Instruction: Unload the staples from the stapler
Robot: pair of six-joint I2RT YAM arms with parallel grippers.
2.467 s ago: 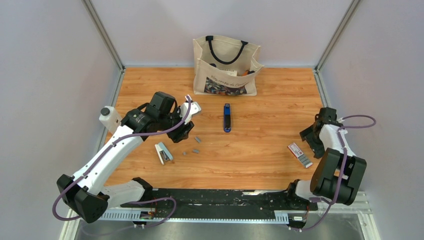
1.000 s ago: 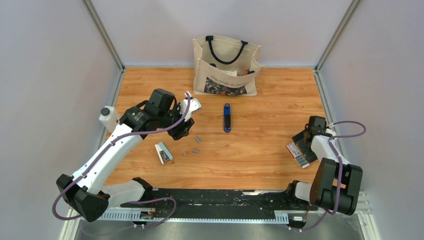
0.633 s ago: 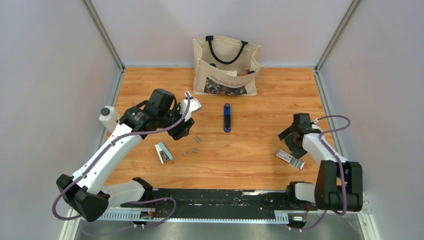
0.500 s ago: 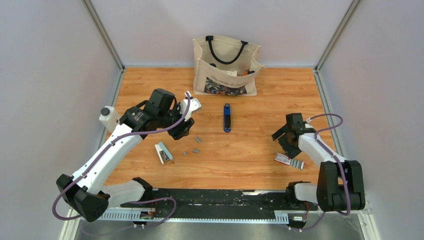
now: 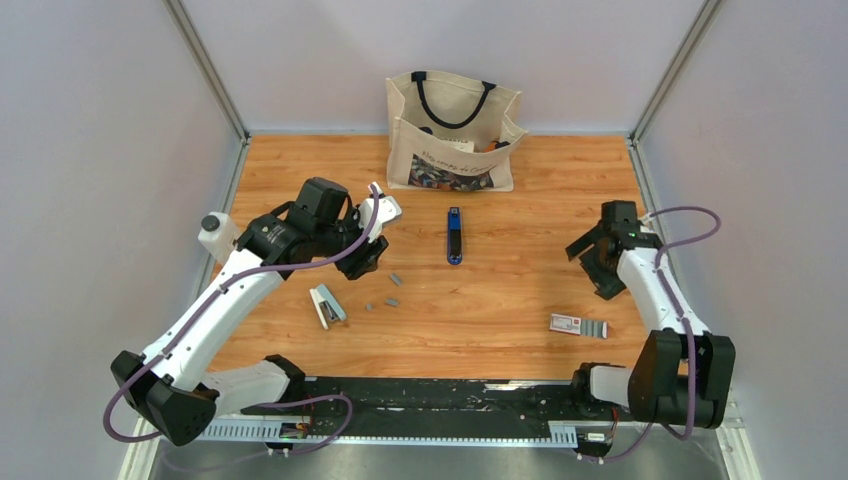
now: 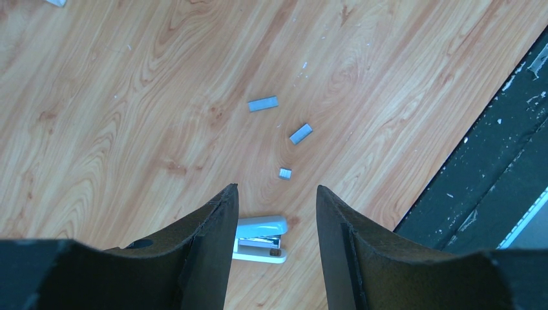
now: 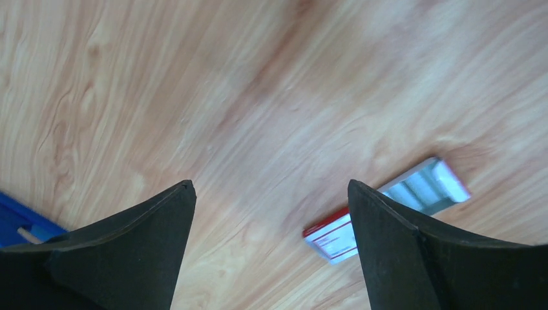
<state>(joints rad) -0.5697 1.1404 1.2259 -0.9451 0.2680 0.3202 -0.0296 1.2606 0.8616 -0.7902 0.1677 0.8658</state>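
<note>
Top external: stapler (image 5: 454,236) flat on desk (image 5: 520,180); staples (image 5: 392,290) scattered left of stapler, on its near side; left jaws apart, empty, left of stapler; right jaws wide apart, empty, well right of stapler.

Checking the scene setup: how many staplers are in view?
2. The dark blue stapler lies mid-table, near the tote bag; the pale stapler lies left, beside the loose staples. The bag might hide others.

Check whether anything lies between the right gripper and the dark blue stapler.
Nothing visible. Only bare table lies between the right gripper and the stapler; the staple box sits off that line, towards the near edge.
</note>
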